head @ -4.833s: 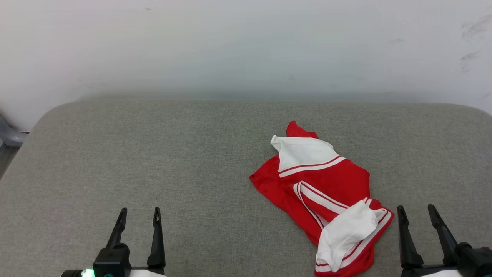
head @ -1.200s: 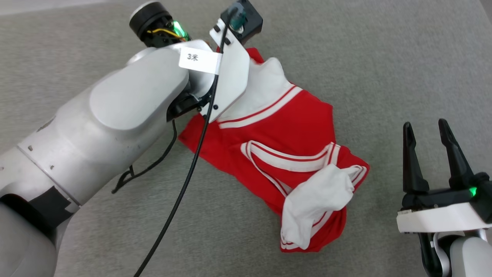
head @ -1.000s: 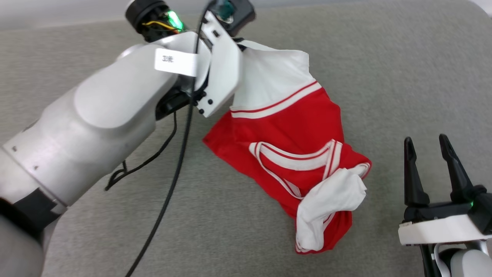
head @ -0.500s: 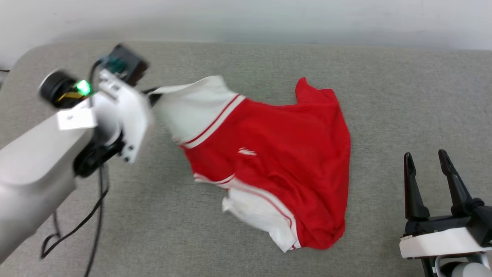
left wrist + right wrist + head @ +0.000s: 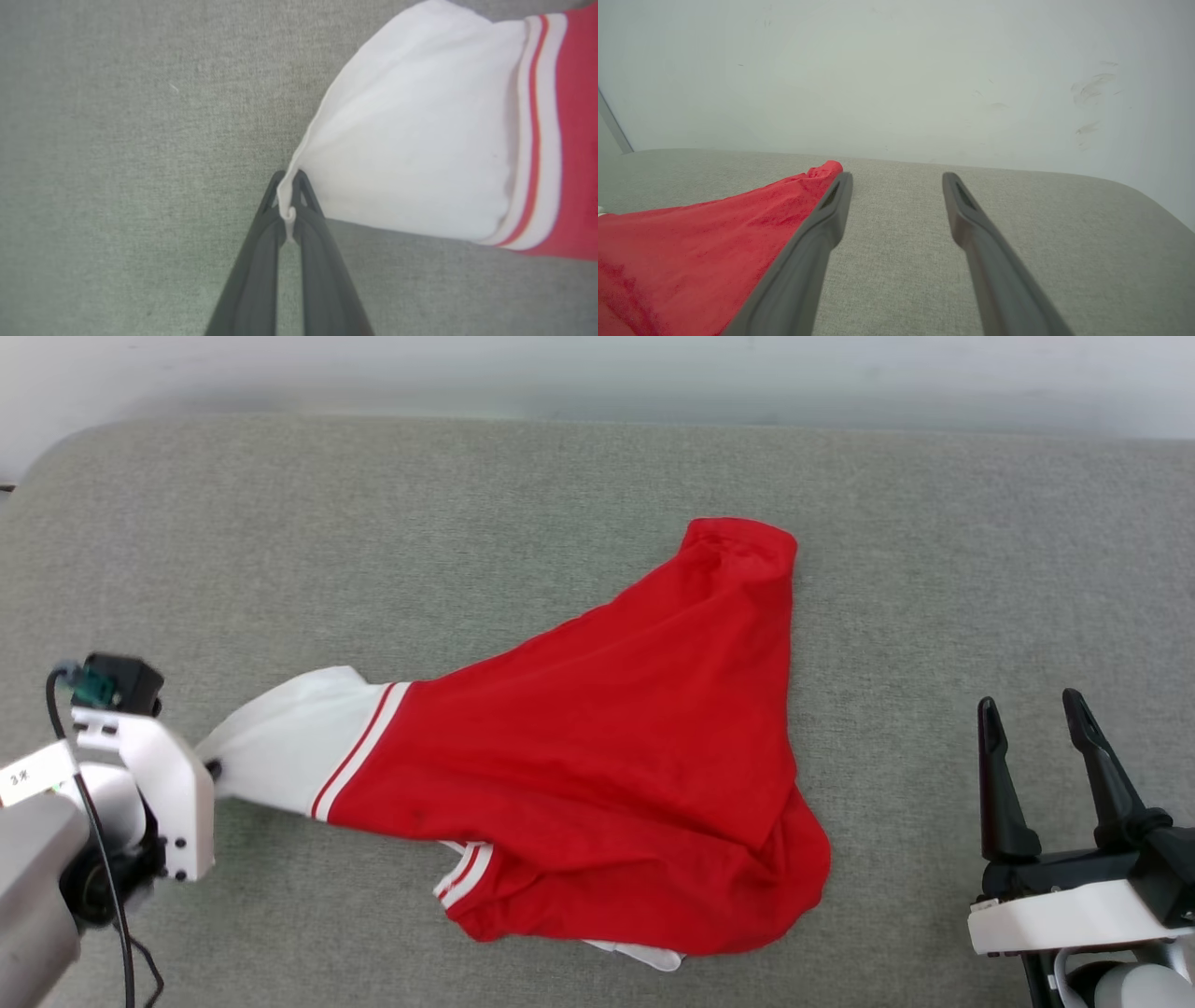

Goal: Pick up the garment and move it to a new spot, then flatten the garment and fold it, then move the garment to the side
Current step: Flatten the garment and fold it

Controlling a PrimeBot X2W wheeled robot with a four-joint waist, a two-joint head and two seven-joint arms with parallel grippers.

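**Jersey held by one sleeve: the move step is in hand, flattening comes next**

The two dark fingers (image 5: 254,270) of the left gripper (image 5: 288,182) are pinched together on a small fold at the edge of the white sleeve (image 5: 411,154), with cloth squeezed up between the tips. From that pinch the sleeve fans out to its red-white striped trim (image 5: 359,751), and beyond it the red jersey T-shirt (image 5: 597,737) stretches across the middle of the grey padded surface (image 5: 373,541). It runs to a narrow bunched end (image 5: 742,537) at the far side and a rumpled lobe nearer the robot. A second strip of trim (image 5: 464,873) is tucked under that lobe. No letters or number show, so it probably lies front down.

The right gripper (image 5: 1027,705) waits at the lower right with its fingers spread wide and nothing between them, well apart from the cloth.

This looks like the tail of the move to a new spot. The next move calls for setting the sleeve down, then using both grippers to pull out the tucked sleeve and the bunched end so the shirt lies flat.
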